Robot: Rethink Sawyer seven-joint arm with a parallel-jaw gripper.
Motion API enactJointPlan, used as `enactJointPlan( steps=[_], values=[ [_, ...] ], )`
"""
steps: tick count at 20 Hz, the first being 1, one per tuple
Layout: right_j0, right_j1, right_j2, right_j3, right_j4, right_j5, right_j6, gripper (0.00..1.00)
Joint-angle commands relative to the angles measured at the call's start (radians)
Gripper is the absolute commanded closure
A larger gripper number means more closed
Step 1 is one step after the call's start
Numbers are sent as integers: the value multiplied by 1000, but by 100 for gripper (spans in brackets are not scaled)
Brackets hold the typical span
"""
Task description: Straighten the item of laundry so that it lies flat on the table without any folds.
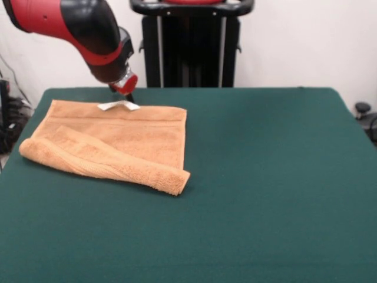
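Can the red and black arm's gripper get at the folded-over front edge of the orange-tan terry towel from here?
Probably yes. The gripper hangs at the towel's far edge, and nothing stands between it and the rolled front fold on the green table.

Robotics lab bench. Red and black arm (76,29) on a black pedestal (191,44), set at a table (265,194) covered in green felt. Bare white wall (294,41) behind. Loose cables (13,109) off the table's left edge, a dark caster-like part (362,109) at the right
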Motion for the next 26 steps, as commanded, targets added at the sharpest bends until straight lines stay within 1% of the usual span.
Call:
enactJointPlan(
  steps=[1, 3, 5, 13, 17, 23, 26],
  values=[
    [69, -31, 55, 39, 1, -78, 58, 0],
    [77, -51, 54, 40, -9, -94, 55, 0],
    [84, -59, 55, 36, -5, -77, 52, 0],
    [110, -155, 55, 24, 3, 18, 9, 0],
    [115, -166, 56, 4, 15, 71, -3, 0],
    [113, -155, 58, -6, 15, 64, -1, 0],
    [109, -158, 61, 8, 16, 51, 0, 0]
  ],
)
